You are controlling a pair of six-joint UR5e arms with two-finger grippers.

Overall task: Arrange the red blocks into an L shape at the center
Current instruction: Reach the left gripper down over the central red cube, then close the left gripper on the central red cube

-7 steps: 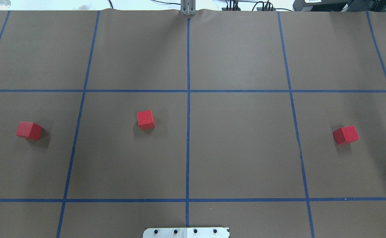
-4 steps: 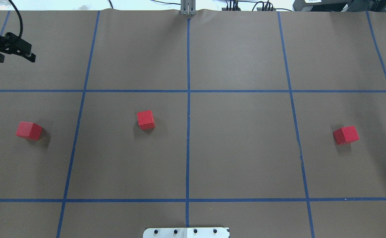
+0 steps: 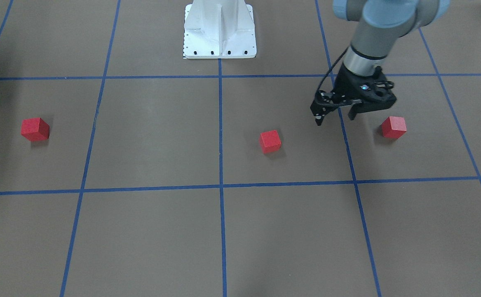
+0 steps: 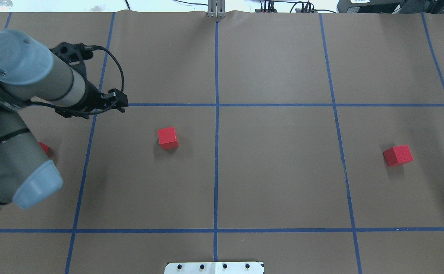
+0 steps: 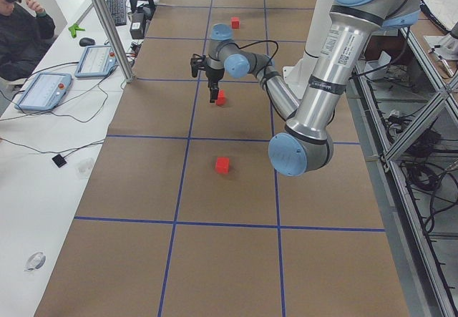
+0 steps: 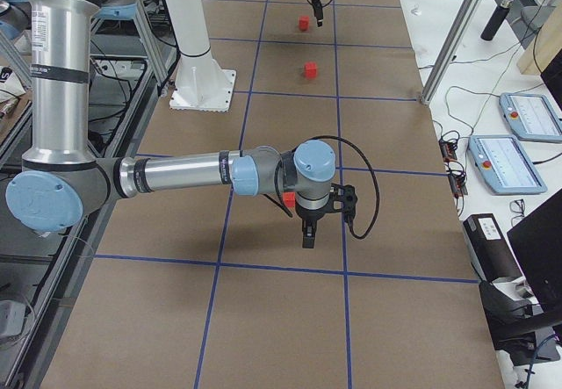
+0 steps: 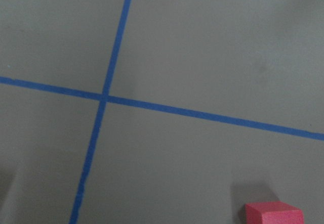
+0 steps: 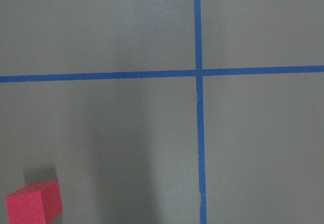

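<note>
Now my left gripper [image 3: 334, 120] hangs spread and empty between the middle red block [image 3: 270, 141] and the left-edge red block [image 3: 393, 127]; my right gripper [image 6: 307, 240] hangs open and empty too.

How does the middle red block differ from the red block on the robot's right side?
The middle red block lies close beside the central tape line; the right-side red block lies between the two right-hand tape lines. The middle red block sits nearly square to the tape lines; the right-side red block is clearly turned. Both are same-sized cubes, flat, ungripped.
</note>
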